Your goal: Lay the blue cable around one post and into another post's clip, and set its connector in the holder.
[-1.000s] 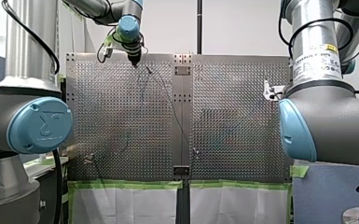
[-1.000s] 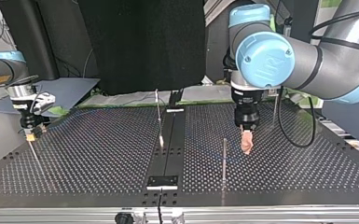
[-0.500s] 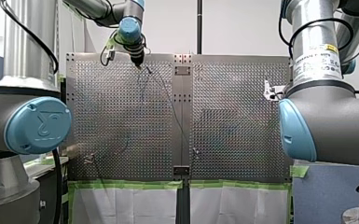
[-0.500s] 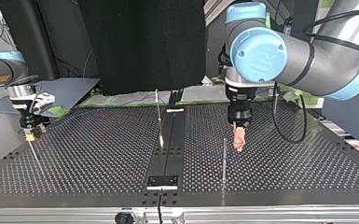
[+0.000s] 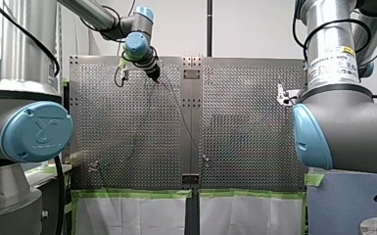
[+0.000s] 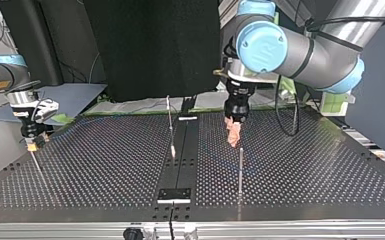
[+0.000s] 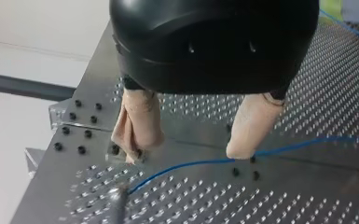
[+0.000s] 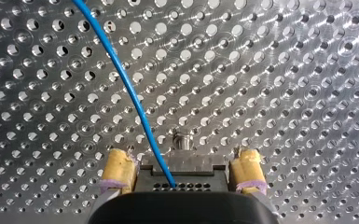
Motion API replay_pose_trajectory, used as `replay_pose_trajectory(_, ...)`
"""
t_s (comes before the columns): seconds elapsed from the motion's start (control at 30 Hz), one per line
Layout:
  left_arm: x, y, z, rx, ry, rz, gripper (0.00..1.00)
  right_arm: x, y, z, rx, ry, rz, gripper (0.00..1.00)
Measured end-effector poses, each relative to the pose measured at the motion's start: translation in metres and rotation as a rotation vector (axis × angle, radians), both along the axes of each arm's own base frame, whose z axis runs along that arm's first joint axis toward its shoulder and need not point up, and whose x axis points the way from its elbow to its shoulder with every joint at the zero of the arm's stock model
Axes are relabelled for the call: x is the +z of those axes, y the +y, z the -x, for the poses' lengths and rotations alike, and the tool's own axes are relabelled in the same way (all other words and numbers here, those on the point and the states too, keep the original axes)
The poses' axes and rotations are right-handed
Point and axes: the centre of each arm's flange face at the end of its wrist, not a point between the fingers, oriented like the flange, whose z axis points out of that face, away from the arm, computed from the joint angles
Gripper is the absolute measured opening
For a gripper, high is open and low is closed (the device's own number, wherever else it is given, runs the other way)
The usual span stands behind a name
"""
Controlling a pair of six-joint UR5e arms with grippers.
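The blue cable lies on the perforated plate just under my left gripper. That gripper's beige fingers stand apart, open, with nothing between them. In the top view my left gripper hangs tilted just behind a thin post. In the front view it is at the plate's far left part. My right gripper has yellow pads shut on a black connector, into which the blue cable runs. It hovers at the top view's left edge.
A second post stands by the dark middle strip. A small holder plate sits at the strip's near end in the top view. Green tape lines the plate's near edge in the front view. A short stud stands ahead of my right gripper.
My left gripper has swung toward the top view's left, nearer the thin post, and tilted. In the front view it moved right and a little down. My right arm has not moved.
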Motion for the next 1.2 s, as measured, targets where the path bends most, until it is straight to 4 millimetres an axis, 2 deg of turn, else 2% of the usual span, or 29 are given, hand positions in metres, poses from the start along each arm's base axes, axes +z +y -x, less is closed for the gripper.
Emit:
replay_pose_trajectory(0.57,-0.061,0.003,0.007,0.001,0.032,0.12,1.0,0.0,0.0,0.0,0.0,0.0,-0.001,0.98)
replay_pose_trajectory(0.87,-0.122,0.003,0.006,0.004,0.089,0.053,1.0,0.0,0.0,-0.001,0.001,0.0,0.001,0.98)
replay_pose_trajectory(1.2,-0.188,0.005,0.013,0.004,0.163,0.012,1.0,0.001,0.0,-0.002,0.003,0.0,0.001,0.98)
